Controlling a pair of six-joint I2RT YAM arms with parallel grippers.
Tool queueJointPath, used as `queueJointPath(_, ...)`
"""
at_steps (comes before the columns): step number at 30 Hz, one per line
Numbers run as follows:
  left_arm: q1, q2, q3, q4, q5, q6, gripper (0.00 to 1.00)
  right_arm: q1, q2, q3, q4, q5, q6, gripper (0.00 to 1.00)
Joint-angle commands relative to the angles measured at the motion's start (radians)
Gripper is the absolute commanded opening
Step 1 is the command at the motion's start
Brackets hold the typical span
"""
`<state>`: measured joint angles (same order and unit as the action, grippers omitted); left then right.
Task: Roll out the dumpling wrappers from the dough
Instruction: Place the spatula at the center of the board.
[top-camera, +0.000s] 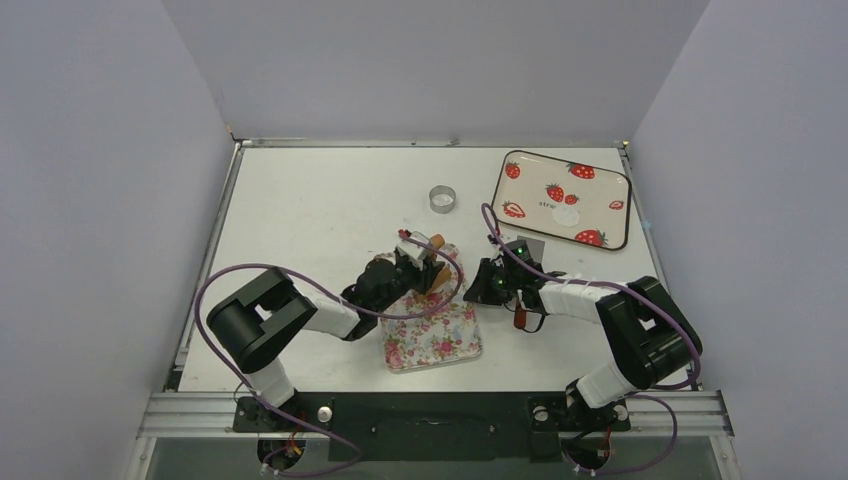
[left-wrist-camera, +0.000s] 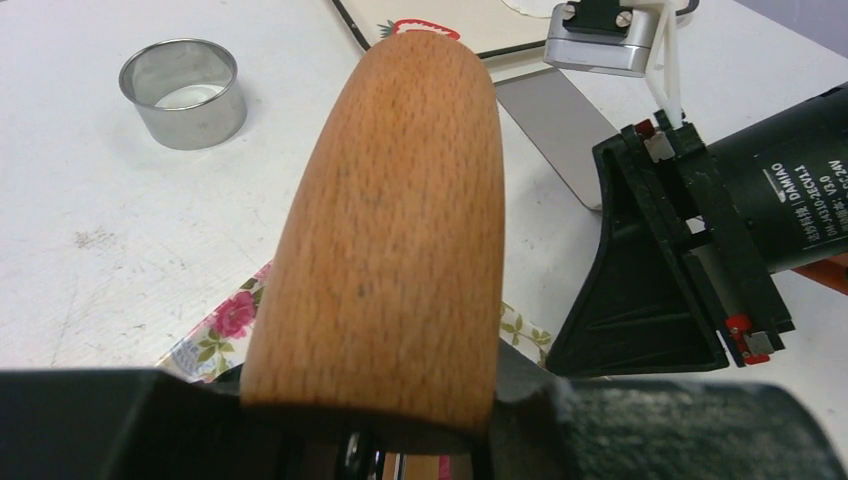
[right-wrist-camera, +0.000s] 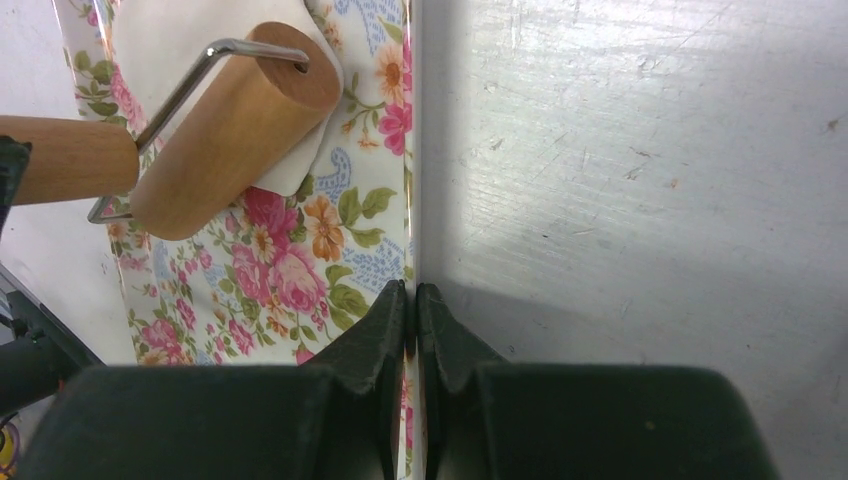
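Note:
A flattened white patch of dough (right-wrist-camera: 165, 45) lies on the floral tray (right-wrist-camera: 300, 270), and the brown wooden roller (right-wrist-camera: 235, 125) rests on top of it. My left gripper (top-camera: 408, 268) is shut on the roller's wooden handle (left-wrist-camera: 390, 220), which fills the left wrist view. At the tray's right rim (right-wrist-camera: 411, 200) my right gripper (right-wrist-camera: 411, 300) is shut, the rim pinched between its fingertips. One thin round dumpling wrapper (top-camera: 566, 215) lies on the strawberry tray (top-camera: 600, 180) at the back right.
A hollow silver metal ring (top-camera: 442, 198) stands on the table behind the floral tray. The spatula lies under the right arm, with its shiny blade (left-wrist-camera: 560, 130) pointing back and its red handle (top-camera: 520, 318) near the arm. Walls enclose the table.

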<state>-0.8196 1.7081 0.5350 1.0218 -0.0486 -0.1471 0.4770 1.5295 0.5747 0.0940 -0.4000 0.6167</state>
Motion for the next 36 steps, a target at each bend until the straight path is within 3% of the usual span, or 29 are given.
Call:
queueJointPath(1,-0.060,0.098,-0.047,-0.345,0.047,-0.064,0.00,-0.009,0.019,-0.050,-0.115,0.057,-0.022,0.00)
queueJointPath(11,-0.069,0.104,-0.049,-0.364,0.000,-0.094,0.00,-0.011,-0.008,-0.066,-0.108,0.059,-0.016,0.00)
queueJointPath(16,-0.070,0.064,-0.045,-0.360,0.025,-0.039,0.00,-0.012,-0.010,-0.065,-0.109,0.061,-0.016,0.00)
queueJointPath(22,-0.014,-0.163,0.077,-0.472,0.214,0.172,0.00,-0.012,0.016,-0.053,-0.111,0.062,-0.020,0.00)
queueJointPath(27,0.063,-0.299,0.168,-0.394,0.386,0.239,0.00,-0.012,0.018,-0.052,-0.115,0.062,-0.020,0.00)
queueJointPath(30,0.123,-0.258,0.210,-0.339,0.383,0.192,0.00,-0.012,0.019,-0.052,-0.115,0.060,-0.019,0.00)
queueJointPath(36,0.136,-0.095,0.234,-0.262,0.272,0.197,0.00,-0.013,0.026,-0.049,-0.115,0.058,-0.020,0.00)
